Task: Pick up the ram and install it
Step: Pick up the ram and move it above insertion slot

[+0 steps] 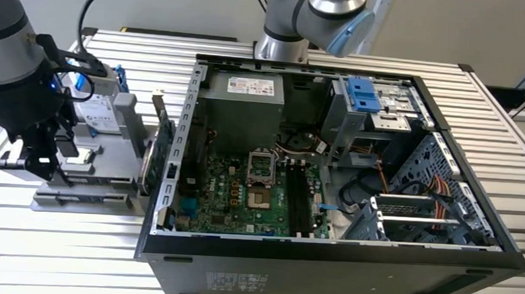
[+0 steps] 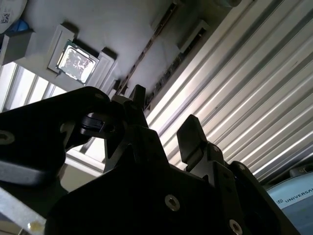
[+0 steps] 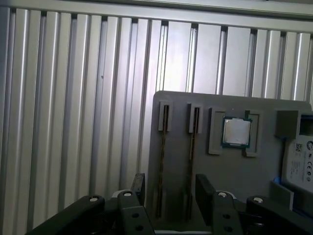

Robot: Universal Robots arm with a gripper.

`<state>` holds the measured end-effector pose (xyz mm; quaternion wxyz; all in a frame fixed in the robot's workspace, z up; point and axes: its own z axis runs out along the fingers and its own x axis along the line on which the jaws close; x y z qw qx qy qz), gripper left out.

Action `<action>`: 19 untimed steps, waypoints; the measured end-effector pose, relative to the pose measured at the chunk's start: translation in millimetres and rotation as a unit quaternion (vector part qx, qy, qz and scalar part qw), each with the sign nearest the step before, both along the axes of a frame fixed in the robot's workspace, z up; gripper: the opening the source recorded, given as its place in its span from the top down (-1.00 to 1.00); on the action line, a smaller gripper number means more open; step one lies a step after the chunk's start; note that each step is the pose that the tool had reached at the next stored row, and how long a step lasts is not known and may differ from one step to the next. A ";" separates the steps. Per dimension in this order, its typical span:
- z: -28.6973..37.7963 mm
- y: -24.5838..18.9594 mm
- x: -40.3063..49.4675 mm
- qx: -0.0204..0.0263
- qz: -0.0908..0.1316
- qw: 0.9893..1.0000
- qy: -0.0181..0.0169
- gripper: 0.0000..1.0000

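On the worktop (image 3: 73, 98) at the exterior view's left, a grey holder (image 3: 230, 181) keeps the ram (image 3: 191, 147) standing on edge in a slot, so the open claw (image 3: 171, 178) above can straddle it.

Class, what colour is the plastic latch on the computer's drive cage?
The latch is blue, best seen in the exterior view.

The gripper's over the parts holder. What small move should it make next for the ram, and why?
Probably a sideways shift to centre on one ram stick before lowering: in the first wrist view the open gripper hangs above the grey holder with both upright sticks framed between its fingers.
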<state>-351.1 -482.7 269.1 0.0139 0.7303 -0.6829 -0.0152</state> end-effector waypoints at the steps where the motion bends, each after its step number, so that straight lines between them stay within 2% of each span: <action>1: -0.9 0.0 0.2 0.000 0.000 1.000 0.000 -1.00; 19: -18.1 0.0 2.1 0.000 -0.002 1.000 0.000 -1.00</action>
